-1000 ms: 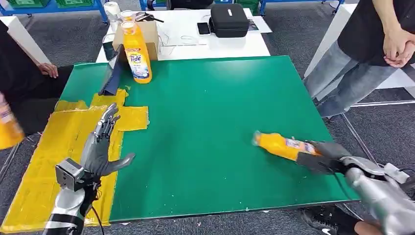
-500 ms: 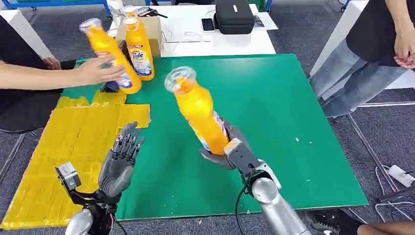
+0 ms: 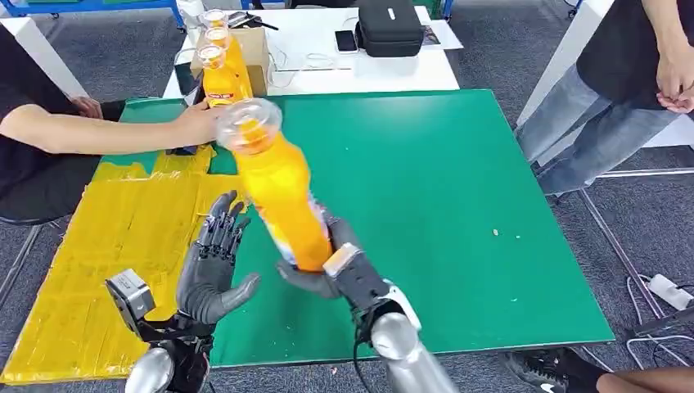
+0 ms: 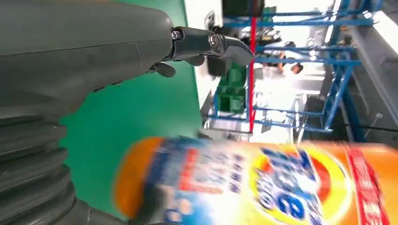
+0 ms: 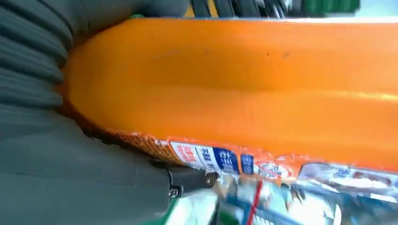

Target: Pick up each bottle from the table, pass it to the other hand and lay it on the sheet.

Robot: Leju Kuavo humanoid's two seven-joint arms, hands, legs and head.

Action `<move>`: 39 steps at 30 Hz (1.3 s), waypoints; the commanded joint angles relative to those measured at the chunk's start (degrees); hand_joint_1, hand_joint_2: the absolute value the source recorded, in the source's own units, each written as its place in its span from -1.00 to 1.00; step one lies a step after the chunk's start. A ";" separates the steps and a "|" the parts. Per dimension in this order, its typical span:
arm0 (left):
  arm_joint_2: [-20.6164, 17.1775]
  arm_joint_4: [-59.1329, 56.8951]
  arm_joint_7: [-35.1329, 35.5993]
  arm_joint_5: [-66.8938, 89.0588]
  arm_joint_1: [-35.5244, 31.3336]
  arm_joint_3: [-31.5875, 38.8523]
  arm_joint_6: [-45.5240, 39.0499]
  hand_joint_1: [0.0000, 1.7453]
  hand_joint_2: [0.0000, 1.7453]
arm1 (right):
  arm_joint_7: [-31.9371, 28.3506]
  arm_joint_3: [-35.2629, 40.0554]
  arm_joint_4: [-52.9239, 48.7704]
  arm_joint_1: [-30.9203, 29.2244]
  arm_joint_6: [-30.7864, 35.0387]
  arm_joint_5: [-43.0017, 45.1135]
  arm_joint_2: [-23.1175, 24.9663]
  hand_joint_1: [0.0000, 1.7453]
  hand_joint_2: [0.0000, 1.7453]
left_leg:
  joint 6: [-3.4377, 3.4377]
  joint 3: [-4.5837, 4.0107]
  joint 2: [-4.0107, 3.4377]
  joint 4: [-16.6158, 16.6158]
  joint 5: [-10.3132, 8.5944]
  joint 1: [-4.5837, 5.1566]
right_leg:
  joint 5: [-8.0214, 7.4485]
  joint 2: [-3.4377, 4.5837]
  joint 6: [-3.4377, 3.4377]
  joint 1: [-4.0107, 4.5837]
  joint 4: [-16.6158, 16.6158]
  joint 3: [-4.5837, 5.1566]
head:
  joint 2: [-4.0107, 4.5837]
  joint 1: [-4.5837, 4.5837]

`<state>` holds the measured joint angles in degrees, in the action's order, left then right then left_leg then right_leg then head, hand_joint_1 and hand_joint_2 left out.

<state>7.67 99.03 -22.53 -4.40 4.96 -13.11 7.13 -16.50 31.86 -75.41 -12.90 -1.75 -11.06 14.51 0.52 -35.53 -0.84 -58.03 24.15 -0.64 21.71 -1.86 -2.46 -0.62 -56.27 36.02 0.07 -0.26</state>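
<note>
- Your right hand (image 3: pixel 323 266) grips the orange detergent bottle (image 3: pixel 278 192) around its lower body, fingers wrapped about the base, with the capped neck tilted up and away from the palm, over the green table (image 3: pixel 458 205).
- Your left hand (image 3: pixel 209 266) is spread with nothing in it, palm turned toward the bottle and fingers apart, just beside the bottle's lower half but not touching it as far as the head view shows.
- The left wrist view puts the labelled side of the bottle close in front of the left palm, with the thumb standing clear of it.
- The bottle is opaque and how full it is cannot be seen, so be ready for real weight, and top-heavy swing while it is held by the base.
- The plastic wall looks stiff but smooth and glossy, and the printed label adds little friction, so a loose grip may slide.
- Take hold with the left hand around the mid-body, just above the right hand's fingers, where the sides are broadest.
- Close the left hand firmly before you loosen the right.
- The yellow sheet (image 3: pixel 98 246) lies on the far side of the left hand from the bottle.
- Beyond both hands, a person's hand (image 3: pixel 192 123) rests on another orange bottle (image 3: pixel 221 75) at the table's far edge; keep clear of it.
</note>
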 commanded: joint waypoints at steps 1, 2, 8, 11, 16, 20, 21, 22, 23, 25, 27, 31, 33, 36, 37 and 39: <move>-1.11 2.07 -0.87 0.32 -0.25 -1.24 -0.99 -1.00 1.00 | -0.60 9.67 15.68 -3.62 -0.90 0.68 1.69 1.00 1.00 | -0.01 0.26 -0.02 0.09 0.07 -0.01 | 0.06 0.17 0.08 -0.01 0.07 -0.21 | 0.00 0.00; -1.10 1.98 -0.88 0.31 -0.25 -1.27 -0.98 -1.00 1.00 | -0.71 9.64 15.64 -3.56 -0.88 0.73 1.52 1.00 1.00 | -0.01 0.35 -0.01 0.09 0.11 -0.01 | 0.10 0.21 0.11 -0.02 0.07 -0.30 | 0.00 0.00; -1.24 2.10 -2.10 -1.24 0.05 -1.02 -0.98 -1.00 1.00 | -0.45 13.67 16.50 -2.72 -2.14 -0.68 0.36 1.00 1.00 | 0.01 0.27 0.02 0.10 0.08 0.02 | 0.08 0.16 0.09 -0.06 0.09 -0.26 | 0.00 0.04; -1.54 2.34 -2.50 -2.00 0.20 -0.06 -0.89 -1.00 1.00 | -0.46 15.82 18.91 -2.63 -2.33 -1.73 -0.08 1.00 1.00 | -0.02 0.33 0.07 0.14 0.08 0.02 | 0.11 0.10 0.12 -0.05 0.12 -0.32 | 0.00 0.02; -3.46 0.42 -1.10 -0.71 -0.28 -1.44 1.81 -1.00 1.00 | -1.01 16.60 20.03 -2.75 -1.96 -2.80 -0.67 1.00 1.00 | -0.01 0.19 0.15 0.11 0.03 0.01 | 0.08 -0.01 0.07 -0.02 0.11 -0.17 | 0.00 0.02; -4.55 -4.72 -0.82 6.96 -1.12 -6.06 4.21 1.00 1.00 | -0.79 16.42 19.87 -3.77 -1.77 -3.35 -0.82 1.00 1.00 | 0.00 0.17 0.18 0.11 0.01 0.03 | 0.08 -0.06 0.06 -0.03 0.10 -0.11 | 0.00 0.02; -4.49 -5.45 -1.20 7.53 -1.22 -6.65 4.39 1.00 1.00 | -0.81 16.14 19.68 -3.93 -1.69 -3.35 -1.00 1.00 1.00 | 0.01 0.29 0.24 0.15 0.03 0.03 | 0.11 -0.06 0.08 -0.05 0.13 -0.25 | 0.00 0.00; -4.56 -5.91 -1.55 8.40 -1.32 -7.11 4.34 1.00 1.00 | -0.91 15.70 19.41 -4.09 -1.61 -3.33 -1.31 1.00 1.00 | 0.02 0.22 0.20 0.12 0.02 0.04 | 0.09 -0.05 0.06 -0.05 0.12 -0.17 | 0.00 0.00; -4.62 -6.07 -1.70 8.67 -1.36 -7.31 4.38 1.00 1.00 | -0.94 15.27 19.03 -4.21 -1.55 -3.31 -1.70 1.00 1.00 | 0.02 0.16 0.21 0.11 0.00 0.04 | 0.08 -0.08 0.05 -0.05 0.10 -0.12 | 0.00 0.00; -4.82 -5.75 -1.70 8.67 -1.27 -7.15 4.43 1.00 1.00 | -1.01 14.71 18.31 -4.42 -1.50 -3.26 -2.42 1.00 1.00 | 0.03 0.22 0.27 0.12 0.01 0.06 | 0.11 -0.09 0.07 -0.09 0.11 -0.19 | 0.00 0.02; -5.03 -5.29 -1.89 8.92 -1.02 -6.97 4.48 1.00 1.00 | -0.83 13.99 17.30 -4.31 -1.43 -3.33 -3.10 1.00 1.00 | 0.02 0.22 0.19 0.10 0.04 0.05 | 0.10 0.00 0.07 -0.08 0.10 -0.20 | 0.00 0.02; -5.03 -5.29 -1.89 8.92 -1.02 -6.97 4.48 1.00 1.00 | -0.83 13.99 17.30 -4.31 -1.43 -3.33 -3.10 1.00 1.00 | -0.01 0.19 0.18 0.08 0.05 0.05 | 0.10 0.00 0.08 -0.07 0.07 -0.16 | 0.00 0.02; -5.03 -5.29 -1.89 8.92 -1.02 -6.97 4.48 1.00 1.00 | -0.83 13.99 17.30 -4.31 -1.43 -3.33 -3.10 1.00 1.00 | -0.01 0.08 0.11 0.06 0.02 0.04 | 0.05 0.00 0.05 -0.04 0.07 -0.04 | 0.00 0.02; -5.68 -3.81 -2.81 12.99 -0.23 -6.66 2.83 1.00 1.00 | -0.47 11.43 13.94 -3.71 0.35 -3.99 -4.68 1.00 1.00 | 0.00 0.24 0.16 0.07 0.08 0.05 | 0.12 0.06 0.09 -0.04 0.06 -0.20 | 0.00 0.00; -5.76 -3.32 -3.19 14.32 0.20 -6.30 2.01 1.00 1.00 | -0.41 9.98 12.36 -3.46 0.99 -4.16 -5.41 1.00 1.00 | 0.01 0.16 0.14 0.07 0.06 0.06 | 0.09 0.03 0.06 -0.05 0.05 -0.11 | 0.00 0.02; -6.21 -1.82 -3.83 19.38 0.99 -5.47 -0.86 1.00 1.00 | -0.13 5.73 8.42 -2.64 1.69 -4.99 -6.80 1.00 1.00 | 0.02 0.23 0.19 0.05 0.09 0.05 | 0.13 0.02 0.06 -0.06 0.05 -0.19 | 0.00 0.02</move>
<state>4.09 97.61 -25.24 6.26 5.69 -16.04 10.17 -17.79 43.39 -60.48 -15.00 -1.84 -14.40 12.51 0.52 -35.60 -0.81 -58.04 24.15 -0.62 21.71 -1.88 -2.46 -0.62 -56.25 36.15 0.07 -0.24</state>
